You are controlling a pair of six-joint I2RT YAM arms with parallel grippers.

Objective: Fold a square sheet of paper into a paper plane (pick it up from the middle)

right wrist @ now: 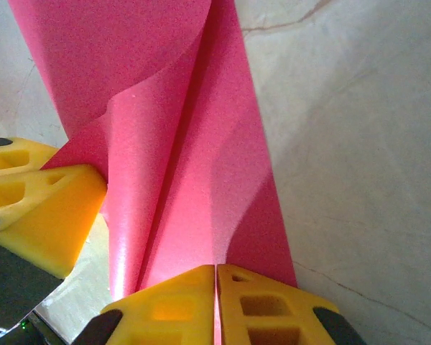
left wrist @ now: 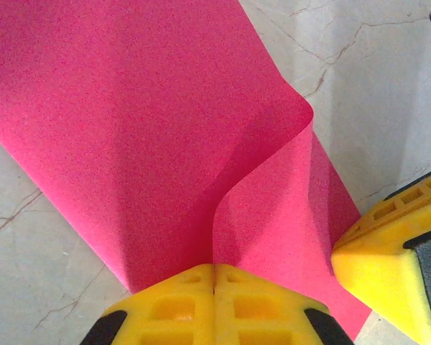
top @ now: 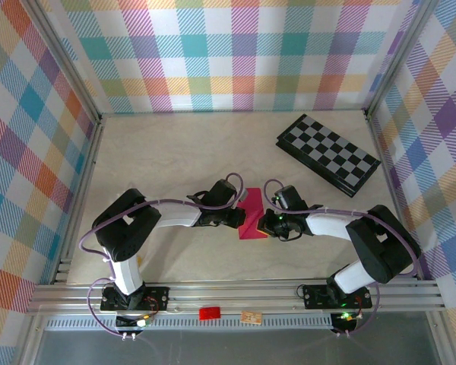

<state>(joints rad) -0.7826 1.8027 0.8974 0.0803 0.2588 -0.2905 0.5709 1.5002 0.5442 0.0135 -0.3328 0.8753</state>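
1. Count: one square sheet of paper (top: pixel 252 220), one checkerboard (top: pixel 328 153), two grippers.
2. Both are at the sheet's edges, left gripper (left wrist: pixel 214 284) and right gripper (right wrist: pixel 215 287), front-left of the checkerboard, with loads of open worktop (top: pixel 159 152) further left.

Pastel plaid walls (top: pixel 235 53), three sides; pale marbled tabletop (top: pixel 175 144); aluminium rail (top: pixel 235 293) front.

One pink paper sheet (top: pixel 252 217), one checkerboard (top: pixel 328 154), two arms (top: pixel 148 220) (top: pixel 357 236), one red tag (top: pixel 209 312).
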